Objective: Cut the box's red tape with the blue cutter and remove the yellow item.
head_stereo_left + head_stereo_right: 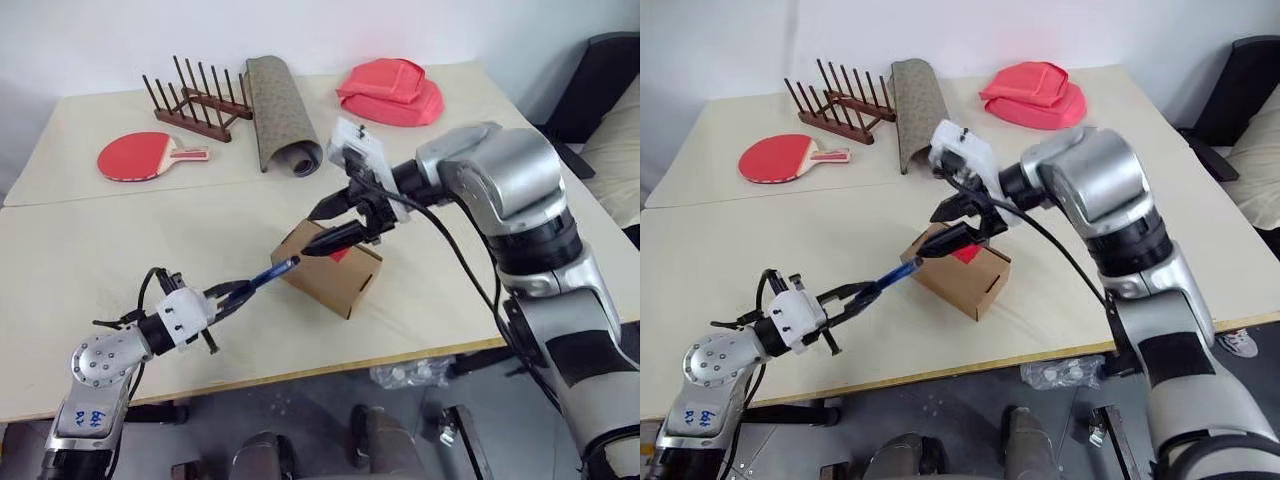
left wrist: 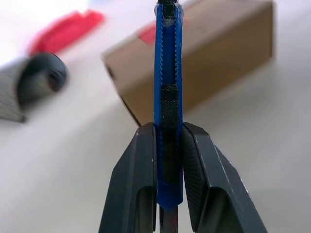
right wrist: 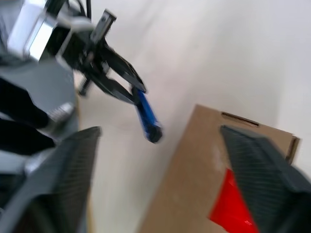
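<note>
The brown cardboard box (image 1: 322, 277) lies on the table's near half, with the red tape (image 1: 341, 254) on its top face. My left gripper (image 1: 238, 291) is shut on the blue cutter (image 1: 272, 273), whose tip reaches the box's left top corner. In the left wrist view the blue cutter (image 2: 167, 73) stands up between the two black fingers, and the box (image 2: 214, 53) sits behind it. My right gripper (image 1: 308, 233) hovers open well above the box, with its fingers (image 3: 252, 160) pointing left toward the end of the blue cutter. The yellow item is hidden.
Along the far side of the table are a red paddle (image 1: 140, 156), a wooden peg rack (image 1: 195, 100), a rolled mat (image 1: 282, 122) and a red cloth item (image 1: 392, 92). The table's front edge (image 1: 300, 372) runs close below the box.
</note>
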Controlling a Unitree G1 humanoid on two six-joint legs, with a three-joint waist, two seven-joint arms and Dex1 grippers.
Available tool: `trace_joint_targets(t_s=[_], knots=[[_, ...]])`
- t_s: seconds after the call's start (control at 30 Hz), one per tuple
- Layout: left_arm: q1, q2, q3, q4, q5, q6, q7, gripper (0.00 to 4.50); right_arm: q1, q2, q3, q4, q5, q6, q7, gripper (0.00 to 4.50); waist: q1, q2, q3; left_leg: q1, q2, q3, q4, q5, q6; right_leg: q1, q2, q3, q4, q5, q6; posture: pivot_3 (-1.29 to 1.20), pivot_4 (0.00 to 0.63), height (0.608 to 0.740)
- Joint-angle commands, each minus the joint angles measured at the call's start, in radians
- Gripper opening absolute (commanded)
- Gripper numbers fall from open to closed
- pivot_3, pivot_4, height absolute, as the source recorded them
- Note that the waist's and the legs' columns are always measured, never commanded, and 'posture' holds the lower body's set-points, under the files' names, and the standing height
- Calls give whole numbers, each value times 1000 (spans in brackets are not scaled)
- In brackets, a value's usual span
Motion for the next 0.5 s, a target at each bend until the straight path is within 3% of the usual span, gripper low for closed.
trace_joint_targets(t_s=[0.03,0.23,0.5], knots=[[-31,-16,25,-10,-11,-51,45,410,-82,38,-45,79,41,93,-56,4474,-1,0,0,0,0,0,0,0,0,0,0,0,0,0,0,0,150,740],[-96,-43,-13,41,26,-89,79,410,-187,147,-65,315,43,176,-174,4474,-5,0,0,-3,0,4,0,0,0,0,0,-3,-2,0,0,0,150,740],[-128,-62,-39,63,36,-103,96,410,-215,185,-19,406,45,157,-211,4474,-5,0,0,-11,0,1,3,0,0,-2,0,-10,-4,1,1,0,150,740]])
